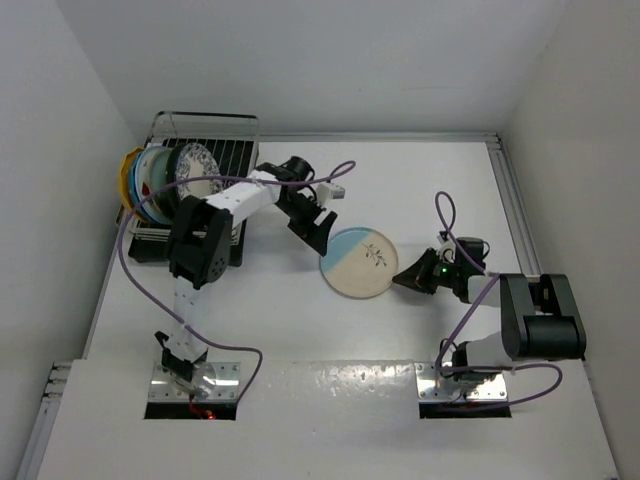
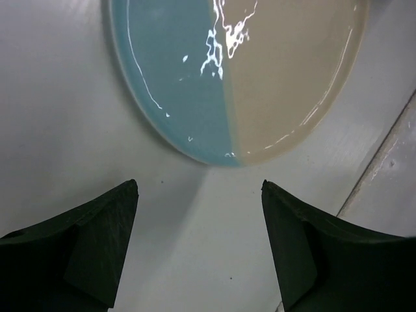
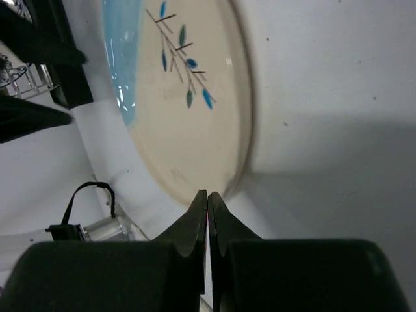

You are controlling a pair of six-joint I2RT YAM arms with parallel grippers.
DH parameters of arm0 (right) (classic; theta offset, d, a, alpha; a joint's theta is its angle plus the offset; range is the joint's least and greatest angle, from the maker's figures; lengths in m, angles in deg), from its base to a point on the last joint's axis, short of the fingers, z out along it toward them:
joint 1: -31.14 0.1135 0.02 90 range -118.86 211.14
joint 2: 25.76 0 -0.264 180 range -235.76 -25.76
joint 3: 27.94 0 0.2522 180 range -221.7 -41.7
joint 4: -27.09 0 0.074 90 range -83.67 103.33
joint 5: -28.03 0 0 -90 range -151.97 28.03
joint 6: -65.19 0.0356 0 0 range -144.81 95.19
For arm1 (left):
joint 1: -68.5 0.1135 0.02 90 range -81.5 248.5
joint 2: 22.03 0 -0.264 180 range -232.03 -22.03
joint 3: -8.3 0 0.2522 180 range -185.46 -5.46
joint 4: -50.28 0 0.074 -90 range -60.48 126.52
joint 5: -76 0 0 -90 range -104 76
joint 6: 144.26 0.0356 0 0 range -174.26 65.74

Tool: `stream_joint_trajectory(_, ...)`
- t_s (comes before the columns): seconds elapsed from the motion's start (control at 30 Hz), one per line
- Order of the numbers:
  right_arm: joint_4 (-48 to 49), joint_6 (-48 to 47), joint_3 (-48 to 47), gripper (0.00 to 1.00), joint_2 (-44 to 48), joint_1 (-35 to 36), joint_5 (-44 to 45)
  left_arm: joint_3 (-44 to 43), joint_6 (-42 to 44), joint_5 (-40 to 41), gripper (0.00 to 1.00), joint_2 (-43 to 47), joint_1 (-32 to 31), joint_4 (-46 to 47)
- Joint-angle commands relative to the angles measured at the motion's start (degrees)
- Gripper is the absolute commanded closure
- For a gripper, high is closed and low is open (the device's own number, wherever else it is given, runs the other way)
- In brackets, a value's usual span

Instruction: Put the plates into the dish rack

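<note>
— The left gripper [image 2: 199, 185] has its jaws wide apart. The blue-and-cream plate [image 2: 240, 78] lies flat on the table [image 1: 300, 330] straight ahead of it, just apart.
— And the right gripper [image 3: 208, 194]?
— Closed on nothing, tips at the opposite rim. The dish rack [image 1: 215, 125], far left, holds several upright plates [image 1: 165, 175].

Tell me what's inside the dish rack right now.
Plates stand on edge at its left end: a yellow plate, a blue-floral plate, others between. The left arm covers the near side of the dish rack, so that part is unseen.
</note>
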Motion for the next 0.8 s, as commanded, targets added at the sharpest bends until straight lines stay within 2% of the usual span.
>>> stream_joint_trajectory(0.0,3.8,0.0,0.0,1.0,1.9,0.4,-1.7,-3.0,-1.2,-0.7,0.2,-2.9,-2.2,1.0)
stream_joint_trajectory(0.1,3.0,-0.7,0.1,1.0,2.1,0.5,-1.2,-3.0,-2.5,0.3,0.29,-4.9,-3.5,2.4)
stream_joint_trajectory(0.33,2.2,-1.6,0.8,1.0,2.6,0.5,-0.3,-3.0,-7.5,8.2,0.35,-9.0,-4.7,5.8)
stream_joint_trajectory(0.53,1.2,-1.9,0.7,1.0,1.9,0.4,1.7,-3.0,-10.0,15.6,0.6,-13.8,-5.9,5.8)
stream_joint_trajectory(0.67,0.9,-2.3,-0.2,1.0,0.9,0.4,1.8,-3.0,-10.0,17.0,0.98,-14.5,-5.9,5.8)
stream_joint_trajectory(0.77,-2.7,-4.8,-1.9,0.95,0.7,0.5,2.0,-3.0,-10.6,17.6,1.0,-13.8,-5.9,5.8)
